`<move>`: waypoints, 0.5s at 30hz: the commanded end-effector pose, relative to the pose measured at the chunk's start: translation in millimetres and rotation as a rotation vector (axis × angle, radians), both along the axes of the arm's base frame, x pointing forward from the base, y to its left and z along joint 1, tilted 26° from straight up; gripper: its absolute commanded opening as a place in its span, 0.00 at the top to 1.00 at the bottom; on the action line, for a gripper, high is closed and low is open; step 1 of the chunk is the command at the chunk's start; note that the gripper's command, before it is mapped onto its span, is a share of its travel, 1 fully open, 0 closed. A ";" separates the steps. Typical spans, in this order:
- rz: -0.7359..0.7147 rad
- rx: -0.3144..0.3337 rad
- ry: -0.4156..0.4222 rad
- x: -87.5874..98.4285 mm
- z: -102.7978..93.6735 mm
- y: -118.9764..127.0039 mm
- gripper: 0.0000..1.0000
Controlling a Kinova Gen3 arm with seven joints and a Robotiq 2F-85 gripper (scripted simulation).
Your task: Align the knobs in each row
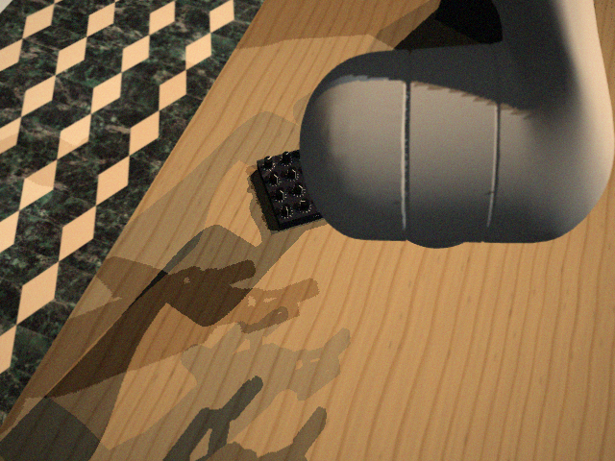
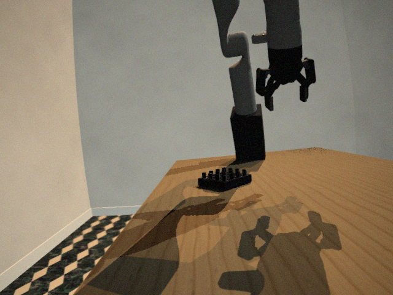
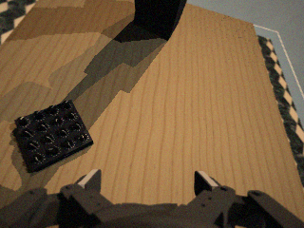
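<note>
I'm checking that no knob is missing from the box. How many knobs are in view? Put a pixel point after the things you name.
16, all on the knob box [image 1: 278, 224] [image 2: 212, 184] [image 3: 63, 161]: four rows of four, fully seen in the wrist view. The arm [image 1: 447, 163] [image 2: 284, 28] hides some from the top view.

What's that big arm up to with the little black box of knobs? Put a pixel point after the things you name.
Nothing is being handled right now. The robot arm [image 1: 447, 163] [image 2: 284, 25] holds its gripper [image 2: 287, 104] [image 3: 147, 180] open and empty, high above the wooden table [image 1: 447, 347] [image 2: 301, 190] [image 3: 190, 119]. The knob box [image 1: 278, 221] [image 2: 225, 185] [image 3: 62, 161] sits on the table, untouched. The job is turning stray knobs to match their rows.
</note>
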State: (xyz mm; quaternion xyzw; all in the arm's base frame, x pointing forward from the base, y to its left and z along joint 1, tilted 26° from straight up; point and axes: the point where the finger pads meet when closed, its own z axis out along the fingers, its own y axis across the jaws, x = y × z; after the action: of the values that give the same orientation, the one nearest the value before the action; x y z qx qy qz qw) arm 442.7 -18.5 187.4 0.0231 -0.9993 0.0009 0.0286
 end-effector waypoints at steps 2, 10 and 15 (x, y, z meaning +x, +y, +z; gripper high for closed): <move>-0.026 0.005 -0.040 5.0 8.6 13.6 0.00; -0.032 0.000 -0.068 8.8 11.5 16.9 0.00; -0.032 0.000 -0.068 8.8 11.5 16.9 0.00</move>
State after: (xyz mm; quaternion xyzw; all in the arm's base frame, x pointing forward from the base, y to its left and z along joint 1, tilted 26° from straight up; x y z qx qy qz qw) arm 450.8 -3.8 197.1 0.0085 -1.0000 0.0006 -0.0011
